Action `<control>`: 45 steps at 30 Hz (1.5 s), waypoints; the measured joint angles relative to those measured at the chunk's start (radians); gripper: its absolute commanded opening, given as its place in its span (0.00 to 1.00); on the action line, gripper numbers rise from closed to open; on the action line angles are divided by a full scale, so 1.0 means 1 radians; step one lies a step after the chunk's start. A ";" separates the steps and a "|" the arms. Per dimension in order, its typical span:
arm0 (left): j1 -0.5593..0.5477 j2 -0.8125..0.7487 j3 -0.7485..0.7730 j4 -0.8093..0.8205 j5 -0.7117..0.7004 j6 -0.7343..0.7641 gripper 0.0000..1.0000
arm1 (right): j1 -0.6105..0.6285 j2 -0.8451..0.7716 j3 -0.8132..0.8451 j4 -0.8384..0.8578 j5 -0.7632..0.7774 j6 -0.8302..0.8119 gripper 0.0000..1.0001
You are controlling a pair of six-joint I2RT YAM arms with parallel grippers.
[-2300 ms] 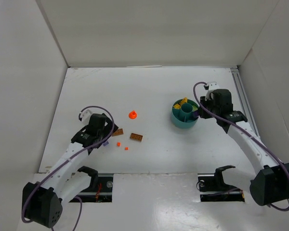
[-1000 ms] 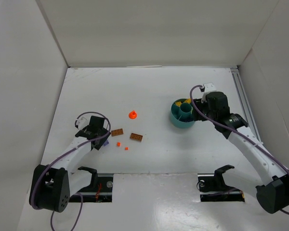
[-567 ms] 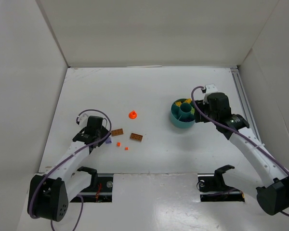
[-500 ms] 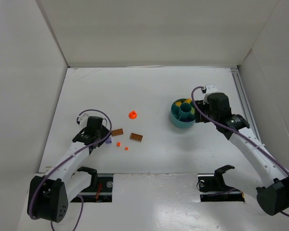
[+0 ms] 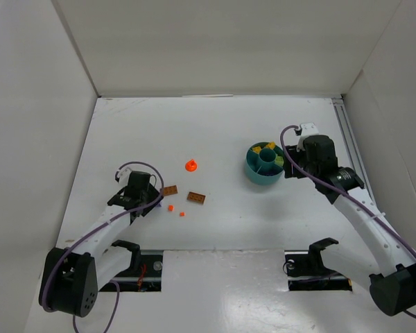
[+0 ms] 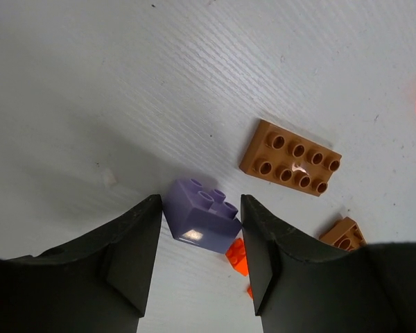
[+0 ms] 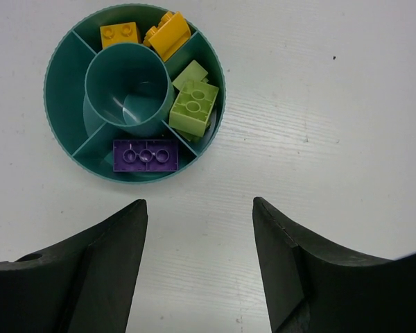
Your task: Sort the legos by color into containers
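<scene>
A teal tub [image 7: 55, 111] holds yellow legos [image 7: 156, 31], lime green legos [image 7: 194, 100] and a purple plate [image 7: 145, 155], each colour in its own wedge container. My right gripper [image 7: 200, 208] hangs open and empty just beside the tub [image 5: 265, 164], on its right in the top view. My left gripper [image 6: 200, 208] is closing on a purple brick [image 6: 201, 222], low over the table. Around it lie two brown plates [image 6: 291, 157] [image 6: 343, 232] and a small orange brick [image 6: 237, 253], partly hidden by the purple one.
An orange cone-shaped piece [image 5: 191, 165] sits mid-table. Two tiny orange bits [image 5: 171, 207] [image 5: 182, 214] lie near the brown plates [image 5: 170, 190] [image 5: 196, 198]. White walls enclose the table on three sides. A rail [image 5: 348, 139] runs along the right edge.
My right gripper has drawn back a little to the right of the tub, its jaws much wider. The left gripper has shifted slightly toward the brown plate, closing on the purple brick.
</scene>
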 measured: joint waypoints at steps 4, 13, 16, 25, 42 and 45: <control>-0.012 -0.013 -0.011 0.012 0.005 0.007 0.46 | -0.005 0.000 0.000 -0.003 0.000 -0.002 0.67; -0.012 -0.018 -0.013 0.050 0.047 0.031 0.23 | -0.012 -0.006 0.000 -0.001 -0.029 -0.041 0.67; -0.012 -0.018 -0.013 0.065 0.083 0.048 0.23 | -0.012 -0.006 -0.002 0.019 -0.089 -0.090 0.67; -0.013 -0.069 0.043 0.180 0.360 0.095 0.23 | 0.091 -0.020 -0.097 0.261 -0.558 -0.341 0.69; -0.024 -0.069 0.196 0.480 0.891 0.107 0.23 | 0.526 0.157 -0.026 0.460 -0.606 -0.624 0.79; -0.024 -0.073 0.197 0.493 0.918 0.107 0.23 | 0.527 0.207 0.010 0.503 -0.590 -0.604 0.80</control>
